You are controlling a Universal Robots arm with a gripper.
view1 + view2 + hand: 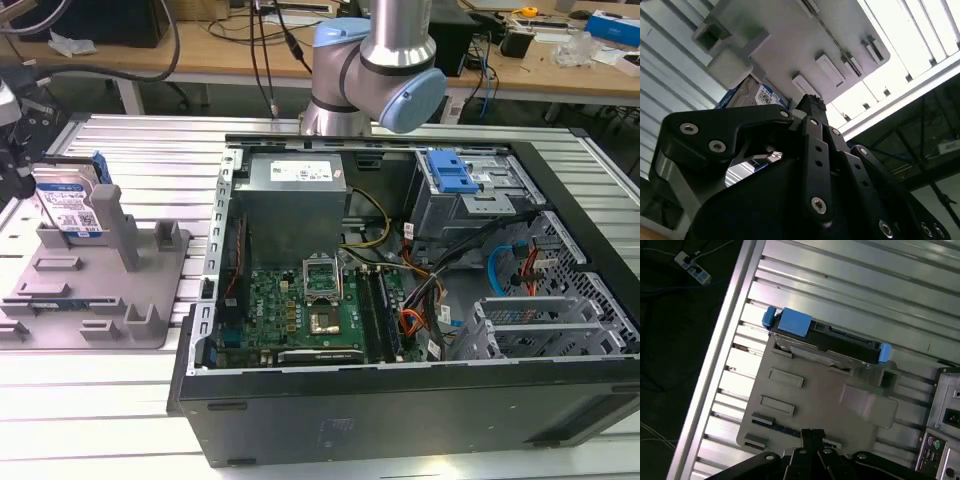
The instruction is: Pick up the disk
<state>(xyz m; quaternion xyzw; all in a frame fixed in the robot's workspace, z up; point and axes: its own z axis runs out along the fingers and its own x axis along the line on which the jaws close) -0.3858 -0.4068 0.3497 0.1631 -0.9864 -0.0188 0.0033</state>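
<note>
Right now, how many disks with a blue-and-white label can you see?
1. The disk stands on edge in the grey fixture at the exterior view's left. Others may hide inside the computer case.

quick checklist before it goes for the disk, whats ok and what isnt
1. Disk upright in the grey fixture: ok.
2. Disk's top edge free of anything lying over it: ok, in the first wrist view.
3. Gripper empty: ok.
4. Gripper open for the grasp: not ok, fingertips look closed together.
5. Gripper lined up over disk: not ok, it sits off toward the fixture's opposite edge.
</note>
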